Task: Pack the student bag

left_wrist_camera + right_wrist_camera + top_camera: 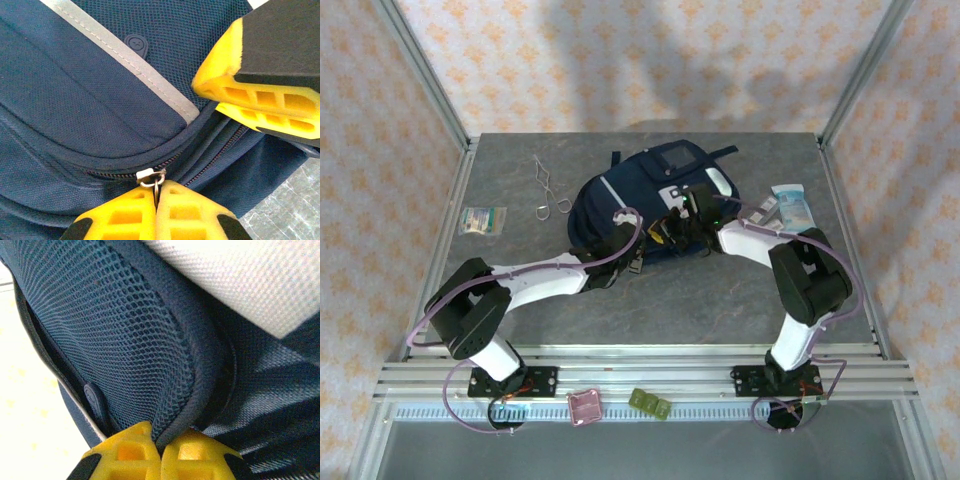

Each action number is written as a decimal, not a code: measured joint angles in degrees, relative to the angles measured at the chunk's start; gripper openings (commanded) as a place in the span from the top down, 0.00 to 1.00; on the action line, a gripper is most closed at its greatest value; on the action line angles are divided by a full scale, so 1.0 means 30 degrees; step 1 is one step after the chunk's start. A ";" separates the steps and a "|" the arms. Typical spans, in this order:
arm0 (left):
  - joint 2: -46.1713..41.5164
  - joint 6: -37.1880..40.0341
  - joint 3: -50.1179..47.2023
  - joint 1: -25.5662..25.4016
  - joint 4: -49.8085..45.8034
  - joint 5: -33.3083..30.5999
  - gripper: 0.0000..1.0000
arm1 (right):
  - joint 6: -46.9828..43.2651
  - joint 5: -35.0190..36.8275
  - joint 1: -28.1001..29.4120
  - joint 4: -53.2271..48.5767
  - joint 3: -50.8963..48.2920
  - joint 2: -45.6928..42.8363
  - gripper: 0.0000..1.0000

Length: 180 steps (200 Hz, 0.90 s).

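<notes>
From above, the spot where both arms meet the student bag (630, 190) is crowded with wrists and cables, so the grips are hard to make out there. The bag lies at the middle back of the surface (720, 300), navy with a pale front patch.

Up close, the left claw (156, 200) is pressed fully together on the metal zipper pull (152, 176), whose ring vanishes between the yellow pads. The right claw (159, 447) is also closed tight, pinching the piped rim of a blue mesh panel on the bag; how deep the fabric goes in is hidden.

A blue-and-white packet (792, 207) lies right of the bag, another small packet (482, 220) well to the left; their printing is too small to read.
</notes>
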 measured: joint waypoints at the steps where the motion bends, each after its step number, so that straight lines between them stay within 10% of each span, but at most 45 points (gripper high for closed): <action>1: 0.0000 -0.0007 0.0007 0.0000 0.0000 -0.0015 1.00 | 0.0000 0.0015 0.0000 0.0000 0.0000 0.0000 1.00; 103: -0.1217 0.0306 -0.0765 0.3643 0.0007 0.0692 1.00 | -0.0750 0.0313 0.0182 0.1712 -0.0350 -0.0546 1.00; 180: -0.1158 0.0109 -0.0641 0.0721 0.0087 0.1231 1.00 | -0.3898 0.0831 -0.1115 -0.2608 0.0495 -0.1020 1.00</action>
